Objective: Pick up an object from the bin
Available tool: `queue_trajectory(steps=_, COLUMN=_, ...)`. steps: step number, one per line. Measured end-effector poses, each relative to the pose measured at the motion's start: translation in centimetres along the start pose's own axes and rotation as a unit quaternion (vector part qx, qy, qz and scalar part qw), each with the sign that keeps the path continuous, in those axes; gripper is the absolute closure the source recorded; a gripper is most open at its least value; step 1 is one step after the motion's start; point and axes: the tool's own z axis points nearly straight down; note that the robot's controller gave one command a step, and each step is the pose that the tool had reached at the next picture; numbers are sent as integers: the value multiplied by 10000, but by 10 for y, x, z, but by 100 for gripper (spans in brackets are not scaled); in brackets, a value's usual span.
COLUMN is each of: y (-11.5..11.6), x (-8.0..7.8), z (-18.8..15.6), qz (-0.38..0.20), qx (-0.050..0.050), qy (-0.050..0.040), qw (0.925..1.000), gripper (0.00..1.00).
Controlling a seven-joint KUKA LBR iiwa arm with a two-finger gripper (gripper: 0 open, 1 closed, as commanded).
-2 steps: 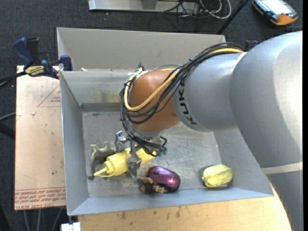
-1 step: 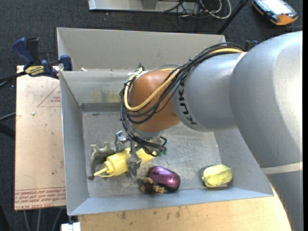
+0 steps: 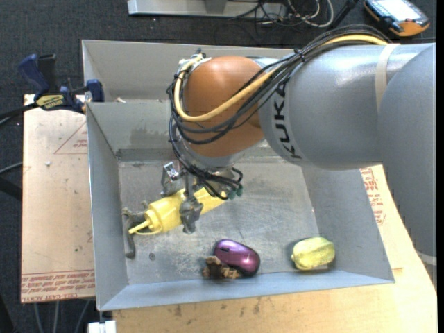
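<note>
Seemingly the end effector (image 3: pixel 182 210) hangs over the yellow toy (image 3: pixel 162 217); how wide it stands, I cannot tell. Grip the toy's thick middle.

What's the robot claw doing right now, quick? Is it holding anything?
Gripper: can't tell if it's open or shut. It's right over the yellow toy on the bin's left side.
</note>
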Motion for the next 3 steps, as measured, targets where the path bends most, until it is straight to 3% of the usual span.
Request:
queue_trajectory(steps=1, y=0, x=0, z=0, qz=3, qx=-1, qy=2, qw=10000, gripper=100)
queue_trajectory(steps=2, y=0, x=1, z=-34, qz=-134, qx=-6, qy=24, qw=9999, gripper=100)
queue_trajectory(steps=3, y=0, x=1, z=-47, qz=-197, qx=-6, qy=26, qw=9998, gripper=100)
